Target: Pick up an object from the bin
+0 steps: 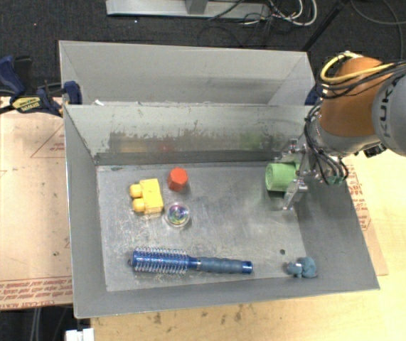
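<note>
My gripper (291, 195) is low in the right back part of the bin, hard against a light green cylinder (279, 177) that lies on its side there. The cylinder's right end is hidden behind the gripper. A small blue-grey lump (301, 268) lies near the front right corner, well below the gripper.
On the left of the bin lie a yellow block (146, 196), a small red cylinder (178, 179) and a clear round thing (177, 215). A blue hairbrush (188, 263) stretches along the front. The arm with its orange cover comes in over the right wall.
</note>
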{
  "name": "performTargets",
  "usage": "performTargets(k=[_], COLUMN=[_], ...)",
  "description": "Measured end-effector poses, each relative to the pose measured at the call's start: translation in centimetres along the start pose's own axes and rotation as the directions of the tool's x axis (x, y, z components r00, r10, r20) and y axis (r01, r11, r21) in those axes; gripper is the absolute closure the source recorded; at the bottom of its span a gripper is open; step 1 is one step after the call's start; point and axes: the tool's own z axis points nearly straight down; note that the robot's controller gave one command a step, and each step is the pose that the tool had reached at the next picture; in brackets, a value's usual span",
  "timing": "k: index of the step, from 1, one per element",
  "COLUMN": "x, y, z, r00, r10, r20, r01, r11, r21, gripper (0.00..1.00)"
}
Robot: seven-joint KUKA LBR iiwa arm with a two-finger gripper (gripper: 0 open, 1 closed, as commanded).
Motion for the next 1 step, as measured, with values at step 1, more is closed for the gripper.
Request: performTargets(k=[1], x=[-0.07], y=[0.37], z=[1.64], r00=[1.0], r10=[-0.019], r20=[0.003], r01=[0.019], r11=[1.0], r21=[0.0], gripper=[0.0])
